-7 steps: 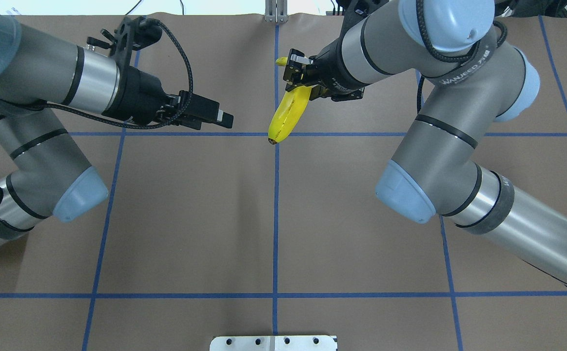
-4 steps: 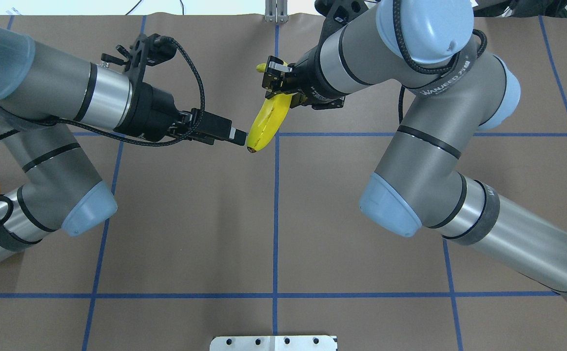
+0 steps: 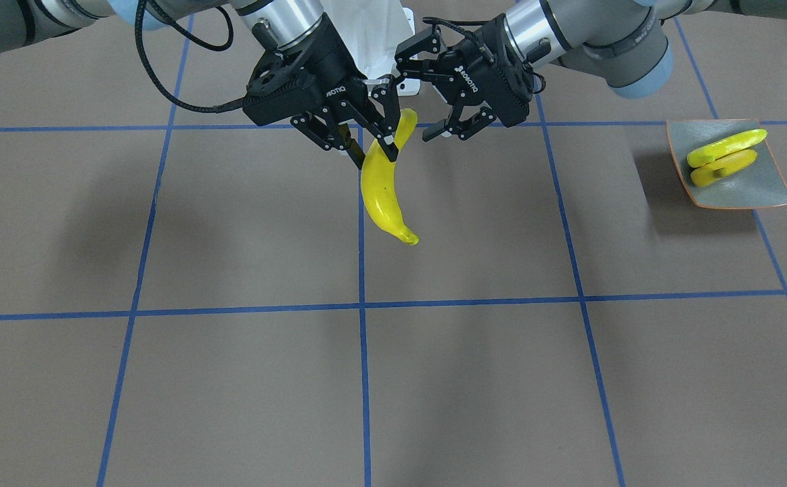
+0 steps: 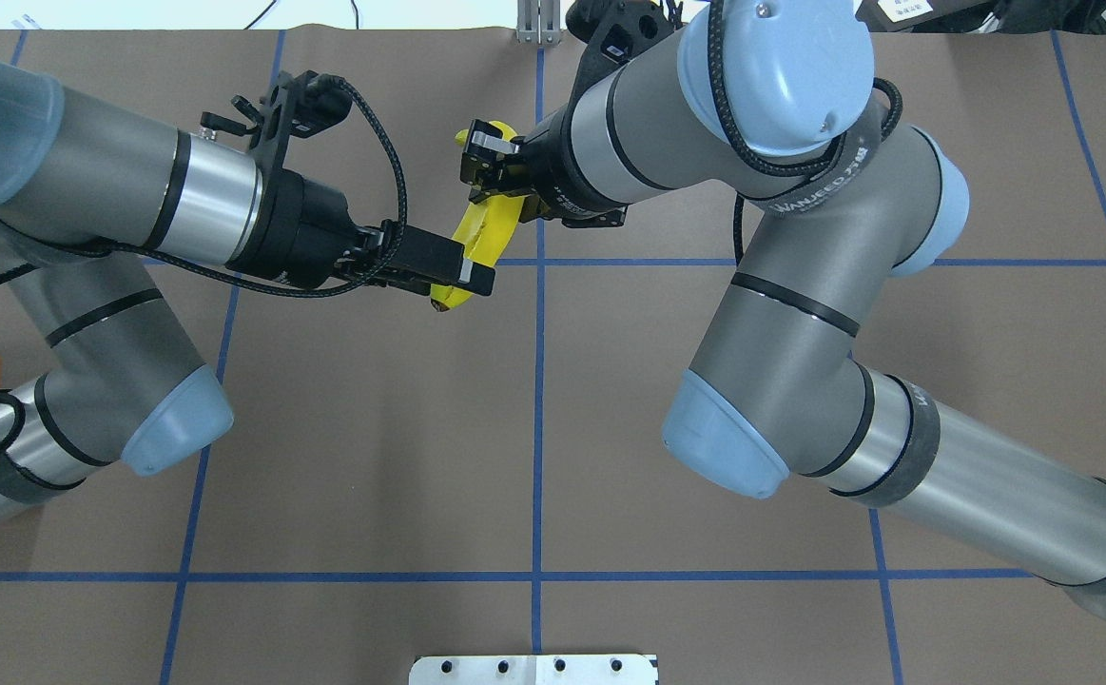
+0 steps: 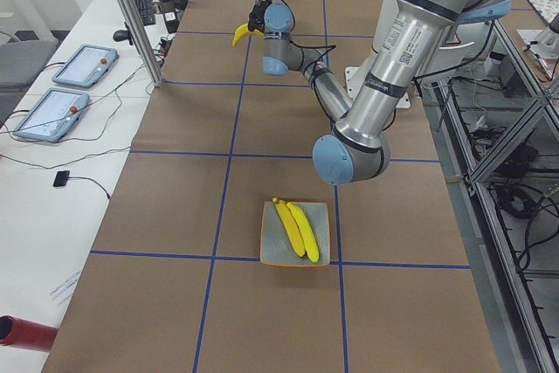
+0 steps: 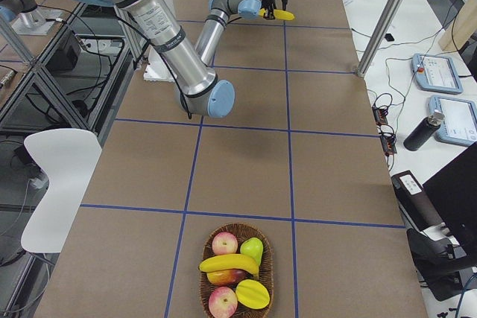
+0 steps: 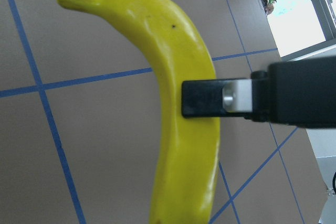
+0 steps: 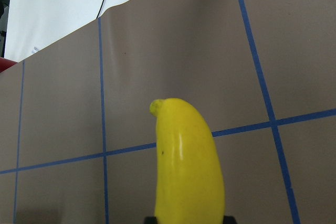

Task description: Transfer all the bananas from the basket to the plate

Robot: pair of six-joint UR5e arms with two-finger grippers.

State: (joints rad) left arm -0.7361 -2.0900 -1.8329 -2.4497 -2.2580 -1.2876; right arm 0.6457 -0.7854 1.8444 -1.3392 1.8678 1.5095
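Exterior front-facing view, read left to right. Shows the right end effector clamped partway along the held banana, bright yellow, raised above the brown desk, stem end aimed away from the robot. Shows just beside it the left end effector, jaws spread wide, near the fruit's other end; cannot tell from here whether touching. Finds the plate well apart at the far right, flat on the desk, carrying two bananas side by side and touching. Overhead exterior view: places the left end effector over the dark-tipped end of the held banana and, to the right, the other end effector gripping nearer the stem. Left wrist-mounted view: puts one dark finger in front of the fruit's middle, with desk behind. Exterior right view: shows a lone banana lying in the wicker basket among apples and other fruit, at the near end of the desk, far from both end effectors.
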